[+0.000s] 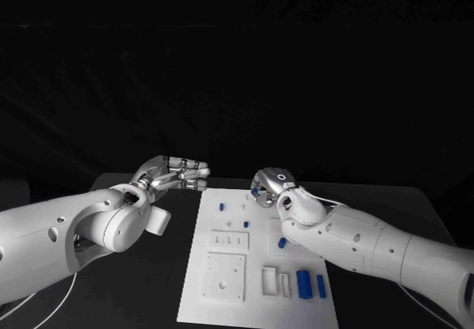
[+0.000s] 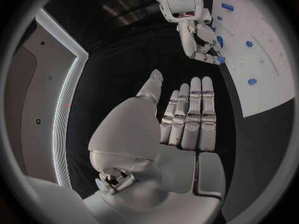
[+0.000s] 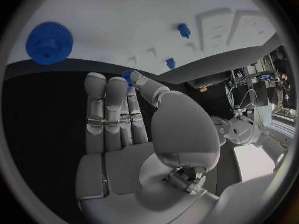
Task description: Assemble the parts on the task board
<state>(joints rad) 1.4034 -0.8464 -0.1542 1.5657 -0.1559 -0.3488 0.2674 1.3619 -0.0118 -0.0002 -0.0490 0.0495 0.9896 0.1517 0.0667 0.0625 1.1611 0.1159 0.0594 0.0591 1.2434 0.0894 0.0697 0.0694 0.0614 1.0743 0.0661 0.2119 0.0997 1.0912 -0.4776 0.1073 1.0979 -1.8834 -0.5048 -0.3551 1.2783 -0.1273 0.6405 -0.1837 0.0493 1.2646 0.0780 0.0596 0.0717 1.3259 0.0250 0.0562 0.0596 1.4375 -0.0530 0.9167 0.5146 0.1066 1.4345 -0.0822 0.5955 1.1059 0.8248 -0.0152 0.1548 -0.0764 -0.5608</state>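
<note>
Blue parts [image 1: 304, 284] lie on the board [image 1: 222, 301]; they look small, stiff, light and toothed, best pinched across their sides. Right hand [image 1: 268, 184] is at the board's far edge, pinching a small blue part [image 3: 127, 75] at its fingertips. Left hand [image 1: 176, 173] hangs beside the board, fingers straight, holding nothing.

My head camera looks down and forward over the desk [image 1: 415, 205] and the task board [image 1: 259, 274]. Each wrist camera sits close behind its own robot hand, facing along the fingers. All three views share the task board's far end.
</note>
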